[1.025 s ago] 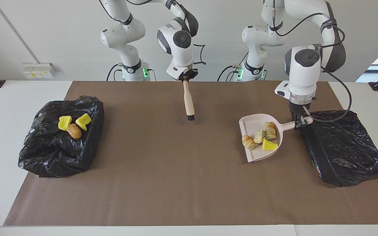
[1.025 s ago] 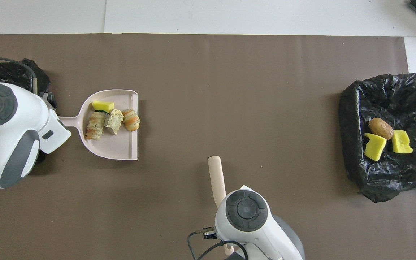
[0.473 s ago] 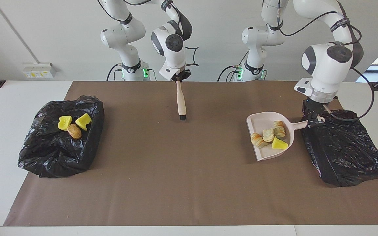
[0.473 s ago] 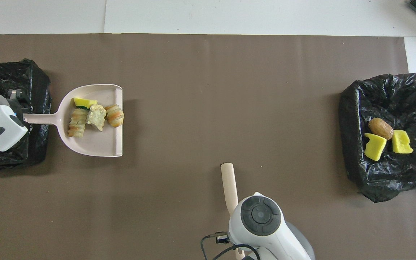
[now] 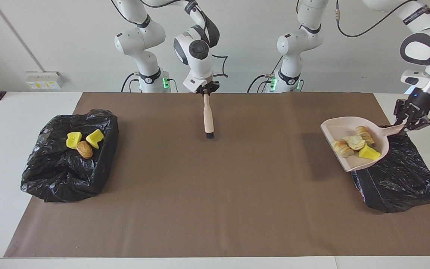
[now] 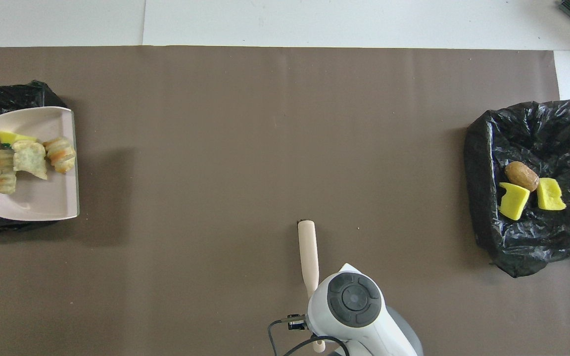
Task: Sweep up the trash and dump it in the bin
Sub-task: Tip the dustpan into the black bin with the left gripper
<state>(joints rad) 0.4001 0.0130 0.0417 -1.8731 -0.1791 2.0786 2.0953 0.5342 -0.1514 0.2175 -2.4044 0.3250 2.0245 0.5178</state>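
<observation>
My left gripper (image 5: 409,124) is shut on the handle of the pale pink dustpan (image 5: 343,164), which hangs raised and tilted over the edge of the black bin bag (image 5: 401,175) at the left arm's end. In the pan (image 6: 27,200) lie several bits of trash (image 6: 30,159): golden-brown pastry lumps (image 5: 355,142) and a yellow wedge (image 5: 370,152). My right gripper (image 5: 205,92) is shut on the beige brush (image 5: 208,116), holding it with the bristles down over the mat near the robots. In the overhead view the brush handle (image 6: 307,249) shows and the left gripper is out of frame.
A second black bin bag (image 5: 50,172) at the right arm's end holds two yellow wedges (image 6: 512,200) and a brown lump (image 6: 521,175). A brown mat (image 5: 215,201) covers the table between the two bags.
The left arm has lifted the loaded dustpan off the mat and carried it toward its own end, over the black bag. The right arm has drawn the brush slightly back toward the robots.
</observation>
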